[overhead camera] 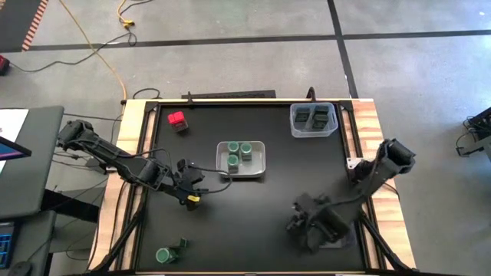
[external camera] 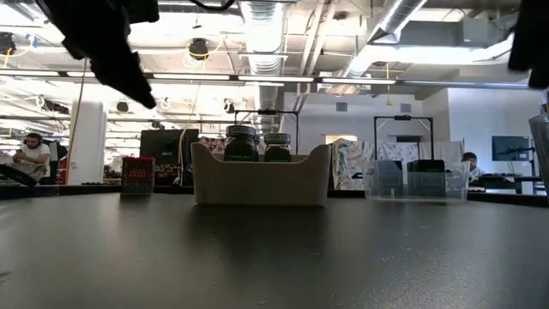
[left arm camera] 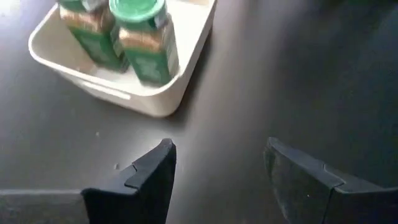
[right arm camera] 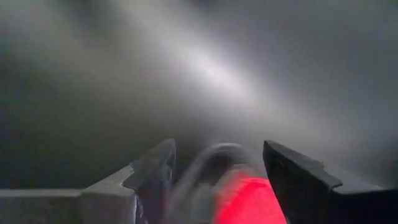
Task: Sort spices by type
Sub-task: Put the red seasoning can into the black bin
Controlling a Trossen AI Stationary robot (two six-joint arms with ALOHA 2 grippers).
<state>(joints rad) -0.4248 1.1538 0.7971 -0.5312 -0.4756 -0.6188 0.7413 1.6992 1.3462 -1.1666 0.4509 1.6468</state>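
The left arm reaches in from the left edge of the black table point(overhead camera: 253, 153), its elbow over the wooden border and its forearm angled toward the middle. The left gripper point(overhead camera: 201, 186) hovers just short of the white tray point(overhead camera: 258, 165), released and holding nothing: in the left wrist view its two dark fingers point(left arm camera: 149, 180) stand apart over bare table, with the tray's near corner point(left arm camera: 155, 102) just ahead.

The right arm comes in from the right edge and folds back toward the near right part of the table, where the right gripper point(overhead camera: 307, 222) hovers well above the surface. In the right wrist view its fingers point(right arm camera: 152, 168) are spread, and something red point(right arm camera: 252, 199) shows blurred between them; I cannot tell whether it is clamped or what it is.

Three green-lidded spice jars point(overhead camera: 239, 153) stand together in the white tray at the table's centre; the left wrist view shows two of them point(left arm camera: 142, 37) close against the tray wall. Dark tins with greenish tops point(overhead camera: 313, 117) sit in the clear plastic bin point(overhead camera: 293, 126) at the far right corner. A red spice box point(overhead camera: 177, 120) stands alone on the far left of the table, well apart from the tray. One more green-lidded jar point(overhead camera: 163, 255) lies near the front left edge, with a small dark thing point(overhead camera: 183, 244) just beside it.

The low view shows the tray point(external camera: 260, 184), the red box point(external camera: 137, 175) and the clear bin point(external camera: 416, 180) in a row, nothing between them.
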